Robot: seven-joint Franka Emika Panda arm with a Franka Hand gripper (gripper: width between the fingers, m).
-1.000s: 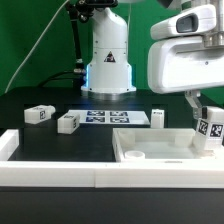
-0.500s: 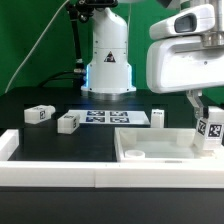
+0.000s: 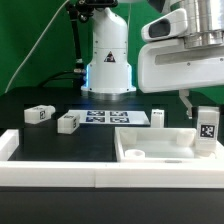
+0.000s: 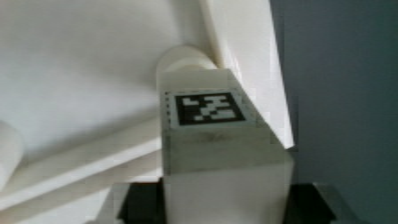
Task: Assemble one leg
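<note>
My gripper (image 3: 204,113) is shut on a leg (image 3: 207,128), a small white block with a square tag on its face. It holds the leg upright over the right corner of the large flat white piece with raised rim (image 3: 150,146). I cannot tell whether the leg's lower end touches that piece. In the wrist view the leg (image 4: 217,130) runs out from between the dark fingers (image 4: 143,204), its far end at the rim's corner (image 4: 222,45). Three more legs lie on the black table: two at the exterior view's left (image 3: 38,114) (image 3: 67,122) and one upright (image 3: 158,118).
The marker board (image 3: 112,118) lies flat behind the white piece. The robot's white base (image 3: 108,62) stands at the back. A white wall (image 3: 50,176) runs along the table's front edge and left side.
The gripper with the leg has shifted slightly toward the exterior view's left. The loose legs have not moved.
</note>
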